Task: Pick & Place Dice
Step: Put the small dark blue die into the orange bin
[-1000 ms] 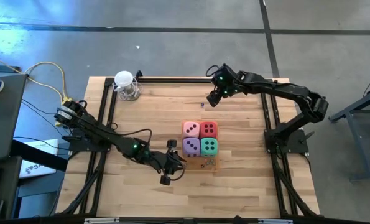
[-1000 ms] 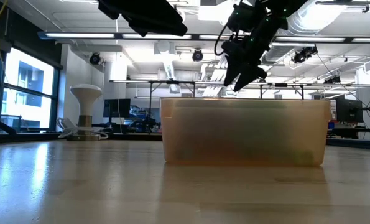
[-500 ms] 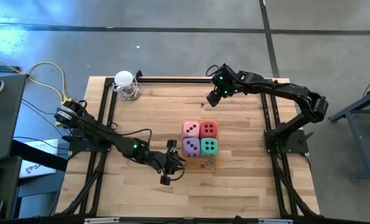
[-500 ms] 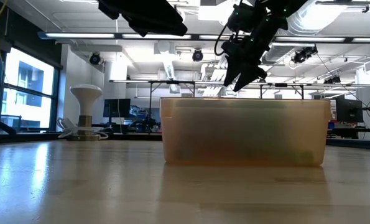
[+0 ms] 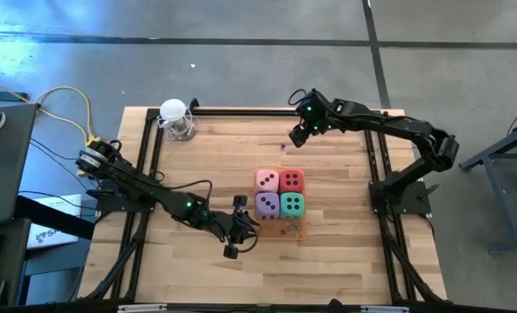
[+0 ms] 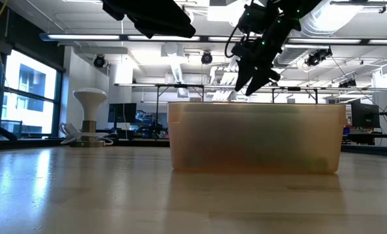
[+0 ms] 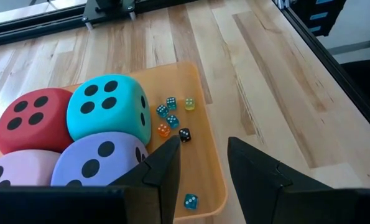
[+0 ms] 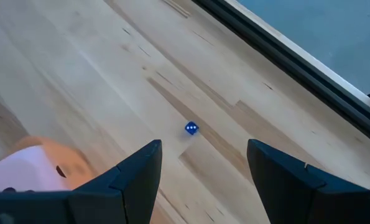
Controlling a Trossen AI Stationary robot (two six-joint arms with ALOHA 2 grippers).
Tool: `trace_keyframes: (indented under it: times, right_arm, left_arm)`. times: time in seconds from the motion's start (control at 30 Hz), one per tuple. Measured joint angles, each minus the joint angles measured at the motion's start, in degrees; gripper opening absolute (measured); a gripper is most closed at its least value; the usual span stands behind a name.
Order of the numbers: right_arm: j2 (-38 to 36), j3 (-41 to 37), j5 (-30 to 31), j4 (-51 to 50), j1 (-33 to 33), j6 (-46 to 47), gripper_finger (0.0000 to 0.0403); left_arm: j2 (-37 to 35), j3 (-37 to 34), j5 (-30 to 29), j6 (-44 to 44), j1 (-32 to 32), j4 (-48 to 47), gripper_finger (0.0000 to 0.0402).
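Observation:
Four big soft dice, pink [image 5: 267, 181], red [image 5: 292, 181], lilac [image 5: 267, 204] and teal [image 5: 293, 205], sit packed in a square in the orange tray [image 7: 204, 124]. Several tiny dice [image 7: 172, 118] lie on the tray floor beside them. One small blue die [image 8: 191, 128] lies alone on the bare wood toward the far edge. My left gripper [image 7: 202, 155] hovers open over the tray's near end, above the tiny dice. My right gripper [image 8: 203, 152] hangs open above the blue die, well clear of it, and also shows in the low view [image 6: 248, 81].
A white stand [image 5: 175, 118] sits at the table's far left corner. Black frame rails [image 5: 145, 156] run along the left, right and far edges. Bare wood lies left of the tray and around the blue die. In the low view the tray's wall [image 6: 255, 136] hides its contents.

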Motion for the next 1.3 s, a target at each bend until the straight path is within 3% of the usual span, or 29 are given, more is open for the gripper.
trace_keyframes:
  times: [1.3]
  right_arm:
    - [0.8, 0.0, -0.1, 2.5, 0.0, 1.1, 0.0229]
  left_arm:
    - [0.0, 0.0, 0.0, 0.0, 0.0, -0.2, 0.0127]
